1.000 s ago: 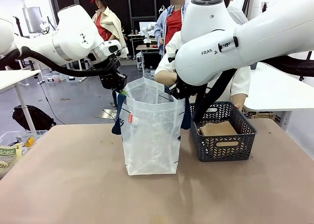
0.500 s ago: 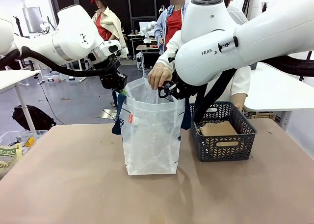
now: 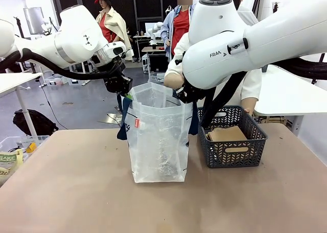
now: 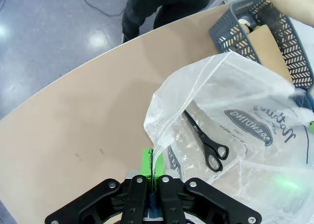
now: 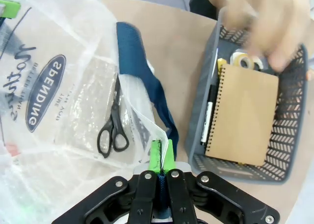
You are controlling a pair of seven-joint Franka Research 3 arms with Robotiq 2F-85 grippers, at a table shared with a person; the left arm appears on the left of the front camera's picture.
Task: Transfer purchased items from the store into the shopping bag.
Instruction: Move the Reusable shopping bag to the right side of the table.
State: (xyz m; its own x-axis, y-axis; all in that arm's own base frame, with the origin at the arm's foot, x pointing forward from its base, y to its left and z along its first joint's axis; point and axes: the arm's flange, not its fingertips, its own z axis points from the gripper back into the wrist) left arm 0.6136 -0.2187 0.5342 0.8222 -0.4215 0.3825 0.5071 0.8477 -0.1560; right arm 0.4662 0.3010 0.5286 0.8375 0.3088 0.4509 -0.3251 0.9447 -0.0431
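- We see the shopping bag (image 3: 157, 136) standing upright near the middle of the tan surface (image 3: 76, 192), its mouth held open from both sides.
- The left fingers (image 4: 146, 164) are pressed together on the bag's rim on the robot's left side. A strip of navy strap shows between them.
- The right fingers (image 5: 155, 157) pinch the opposite rim in the same way, and the navy handle (image 5: 147, 84) runs down into their grip.
- A small red label (image 3: 136, 123) sits on the bag's left front edge. The wrist views show a dark oval print reading "SPENDING" through the plastic.
- Black-handled scissors (image 4: 208, 140) lie inside the bag on its bottom.
- A dark grey lattice basket (image 3: 232, 151) stands just beside the bag, on the robot's right.
- In the basket we make out a brown spiral notebook (image 5: 243, 113), a black pen (image 5: 210, 113) along its spine side, and tape rolls (image 5: 243, 61) at the far end.
- A person's hand (image 3: 172, 79) is over the basket, close to the right arm. In the right wrist view it is a blur above the basket, and we cannot tell whether it holds anything.
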